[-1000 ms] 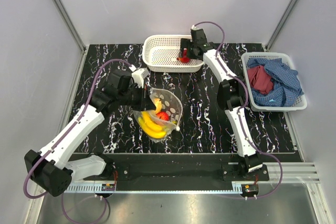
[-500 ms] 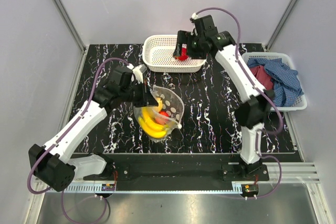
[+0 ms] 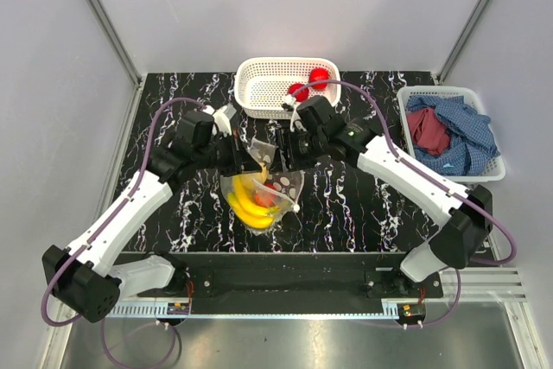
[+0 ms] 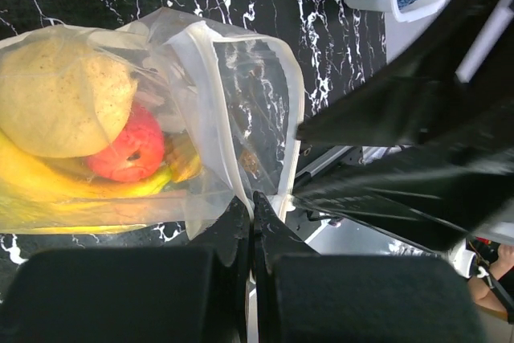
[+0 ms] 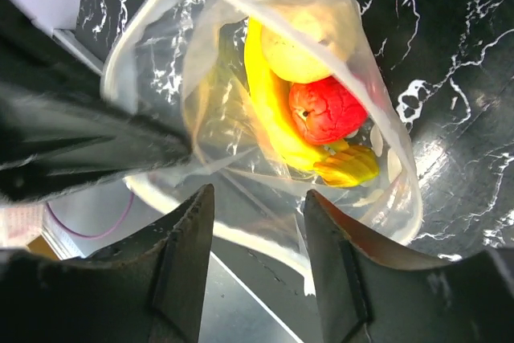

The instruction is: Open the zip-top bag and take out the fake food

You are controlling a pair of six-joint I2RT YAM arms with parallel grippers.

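The bag (image 3: 263, 186) stands on the counter (image 3: 346, 205), mouth up. The left arm reaches in from the bag's left, elbow low, and the left pincer (image 4: 250, 208) is clamped tight on the bag's rim. The right arm stretches across from the bag's right. The right pincer (image 5: 259, 194) points down just above the mouth, jaws parted, gripping nothing. Inside the bag: bananas (image 5: 269, 110), a red apple (image 5: 325, 110), a pale round fruit (image 5: 309, 38).

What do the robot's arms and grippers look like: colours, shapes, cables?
The left arm and right arm have white links and black joints; a purple cable loops along each. The left gripper and right gripper have thick black fingers.
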